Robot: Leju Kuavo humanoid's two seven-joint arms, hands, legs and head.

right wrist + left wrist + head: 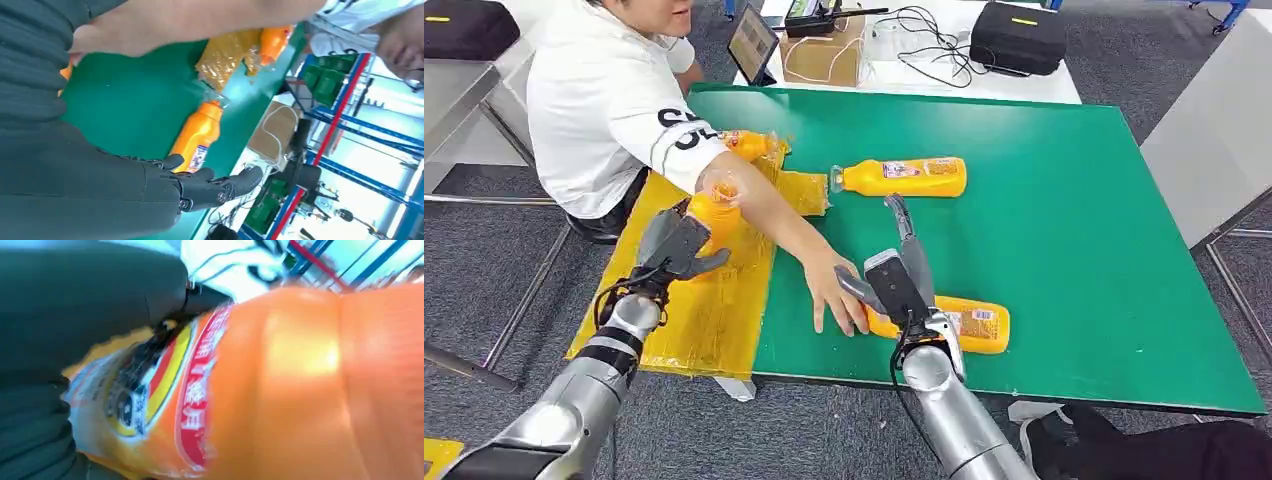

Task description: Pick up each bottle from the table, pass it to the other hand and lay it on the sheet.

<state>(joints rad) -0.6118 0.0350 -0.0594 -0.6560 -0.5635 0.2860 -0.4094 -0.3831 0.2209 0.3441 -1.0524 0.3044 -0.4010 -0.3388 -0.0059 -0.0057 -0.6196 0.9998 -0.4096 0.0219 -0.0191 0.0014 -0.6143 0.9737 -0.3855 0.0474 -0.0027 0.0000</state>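
Four orange bottles show in the head view: one (715, 218) is gripped by the left hand (676, 243) over the yellow sheet (714, 310) at the left of the frame, one (749, 145) lies on the sheet's upper end, one (902, 177) lies on the green table (1074, 230) near the centre, and one (969, 323) lies at the lower centre under the right hand (902, 280). The right hand holds nothing, its fingers stretched out and apart. A person in a white shirt (609, 95) at the upper left reaches an arm across and lays a hand (836, 292) flat on the table beside the right hand, and around the table there is grey carpet (514, 260), with a white desk (984, 75) carrying a cardboard box (824, 50) and cables at the top.
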